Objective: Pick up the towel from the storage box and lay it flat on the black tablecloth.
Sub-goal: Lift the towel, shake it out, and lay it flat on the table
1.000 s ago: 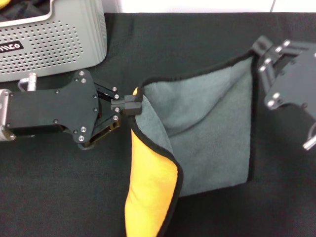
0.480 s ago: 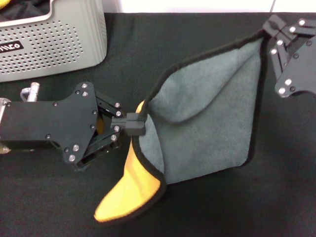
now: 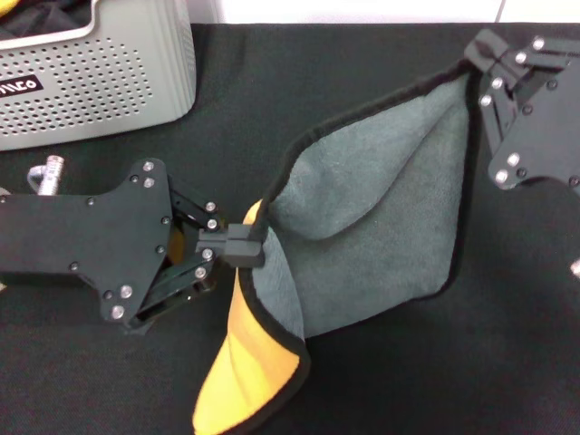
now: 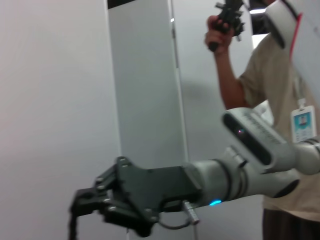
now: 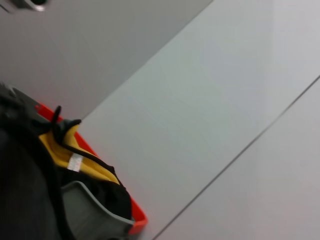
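**A:** Where is the towel (image 3: 372,208)?

**B:** Out of the box (image 3: 100,68), held up over the cloth (image 3: 272,82) between the two grippers. The grey-green side faces up and sags in a soft fold through the middle. Its black border runs from the left gripper (image 3: 243,243) up and right to the right gripper (image 3: 478,53).

**A:** How are the fingers?

**B:** The left gripper's fingers are closed on the towel's left edge, right where the yellow-orange side starts to show. The right gripper pinches the far right corner; its fingers are clamped on the border there.

**A:** And the loose parts?

**B:** Below the left gripper the towel curls over, and a yellow-orange flap hangs toward the near edge of the head view, trimmed in black. The near right corner of the grey side hangs free, close to the cloth; I cannot tell whether it touches.

**A:** Open room?

**B:** Bare black cloth lies far of the towel, between the box and the right gripper, and also near and right of the towel's lower corner. The box sits at the far left, well apart from the towel, its perforated wall and black label facing the robot.

**A:** Anything from the wrist cameras?

**B:** The left wrist view shows the right arm (image 4: 240,175) and its gripper against a pale wall, with a person (image 4: 280,100) standing behind. The right wrist view shows mostly wall.
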